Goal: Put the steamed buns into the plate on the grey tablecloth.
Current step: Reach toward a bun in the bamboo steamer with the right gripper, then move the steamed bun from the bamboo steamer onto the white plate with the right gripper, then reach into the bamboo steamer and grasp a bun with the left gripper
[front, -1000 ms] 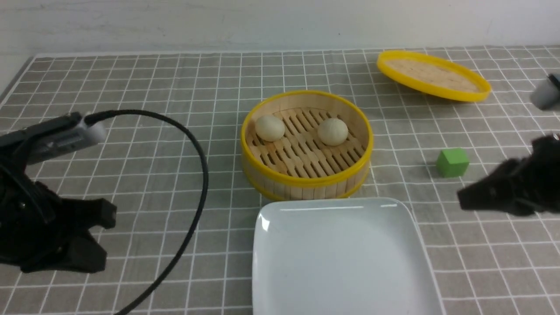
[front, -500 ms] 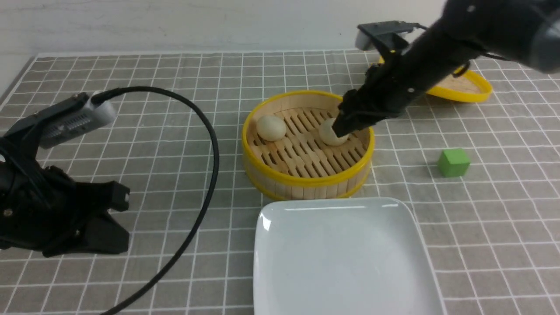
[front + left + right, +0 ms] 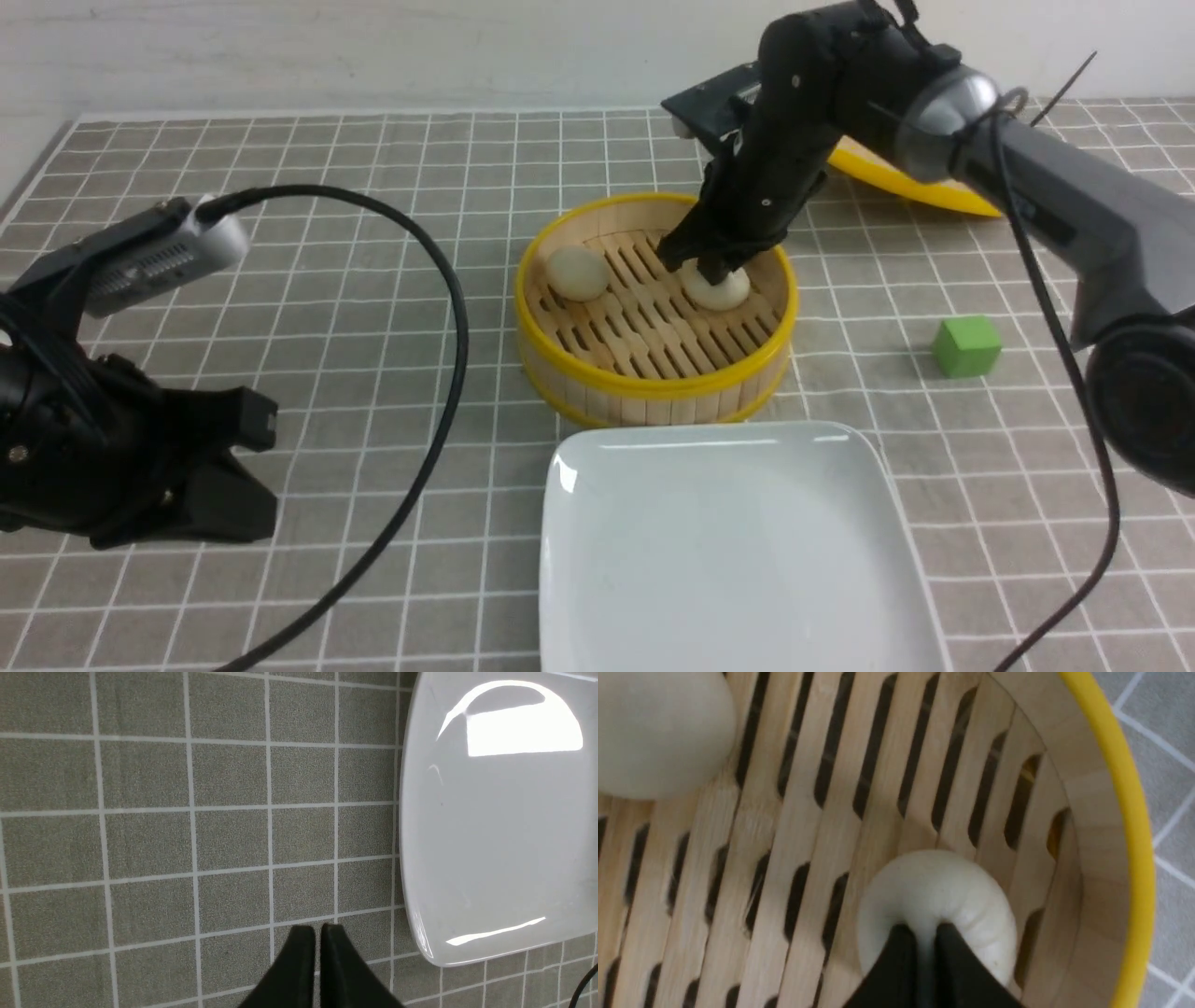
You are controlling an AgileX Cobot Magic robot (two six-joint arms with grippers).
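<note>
Two steamed buns lie in a round bamboo steamer [image 3: 653,387] on the grey tablecloth [image 3: 373,168]. My right gripper [image 3: 711,271] reaches down into the steamer and is nearly shut just over the right bun [image 3: 730,291]; in the right wrist view its fingertips [image 3: 924,933] are almost together over the soft bun [image 3: 938,886]. The left bun [image 3: 576,273] lies free, and shows in the right wrist view [image 3: 658,732]. The white square plate [image 3: 728,551] is empty, just in front of the steamer. My left gripper [image 3: 261,467] is shut and empty, low over the cloth left of the plate [image 3: 490,835], jaws together [image 3: 317,933].
The yellow-rimmed lid [image 3: 896,182] lies tilted behind the right arm at the back right. A green cube [image 3: 966,346] sits right of the steamer. A black cable [image 3: 448,317] loops over the cloth between the left arm and the steamer.
My right arm swung from the right edge up and over into the steamer, and its gripper has come over the right bun. The left arm shifted slightly, then held still.
</note>
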